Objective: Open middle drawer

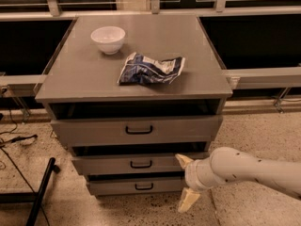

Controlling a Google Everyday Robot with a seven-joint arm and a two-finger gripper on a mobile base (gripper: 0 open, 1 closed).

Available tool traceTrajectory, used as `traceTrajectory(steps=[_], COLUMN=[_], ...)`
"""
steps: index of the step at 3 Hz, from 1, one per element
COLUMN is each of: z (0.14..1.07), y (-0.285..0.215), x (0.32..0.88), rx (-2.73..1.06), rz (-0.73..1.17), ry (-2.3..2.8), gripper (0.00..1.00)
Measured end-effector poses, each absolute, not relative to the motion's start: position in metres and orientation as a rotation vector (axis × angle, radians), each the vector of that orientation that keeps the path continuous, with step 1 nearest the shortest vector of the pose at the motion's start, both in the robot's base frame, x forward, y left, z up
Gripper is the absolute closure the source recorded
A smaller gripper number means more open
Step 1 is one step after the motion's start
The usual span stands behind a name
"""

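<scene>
Opening the middle drawer [101, 165] calls first for a grasp on its black loop handle [141, 164], which lies to the left of the gripper [186, 181], about level with the upper finger. The gripper hangs at the right end of the drawer front, with its fingers spread one above the other and holding nothing. Contact between the upper finger and the front cannot be confirmed.

Recommended procedure:
1. Shift the gripper left along the front until the loop sits between the fingers.
2. Close firmly.
3. Pull straight out, square to the front, to avoid racking the drawer.

Keep clear of the top drawer [94, 132] above and to the left, and of the bottom drawer [108, 187] below and to the left. Their handles look the same as the target's.

Well above the gripper, the grey cabinet top [80, 76] carries a white bowl [108, 39] and a crumpled blue-and-white bag [150, 69]. Neither needs handling. Speckled floor [244, 135] lies below and to the right. Far to the left stand a black pole [40, 192] and loose cables [16, 139]. Dark windows run behind the cabinet.
</scene>
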State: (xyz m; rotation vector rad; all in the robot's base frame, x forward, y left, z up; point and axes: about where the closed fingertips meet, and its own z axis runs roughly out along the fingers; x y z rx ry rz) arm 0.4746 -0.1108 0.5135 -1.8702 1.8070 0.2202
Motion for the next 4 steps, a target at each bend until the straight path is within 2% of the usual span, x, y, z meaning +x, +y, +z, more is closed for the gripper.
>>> traceTrajectory(steps=[2, 3, 4], z=[0.501, 0.479, 0.471], y=[-0.128, -0.120, -0.115], x=[0.487, 0.526, 0.534], rx=[-1.835, -1.831, -1.842], rz=[0.230, 0.233, 0.237], ry=[1.806, 1.770, 1.772], gripper=[0.00, 0.00, 0.00])
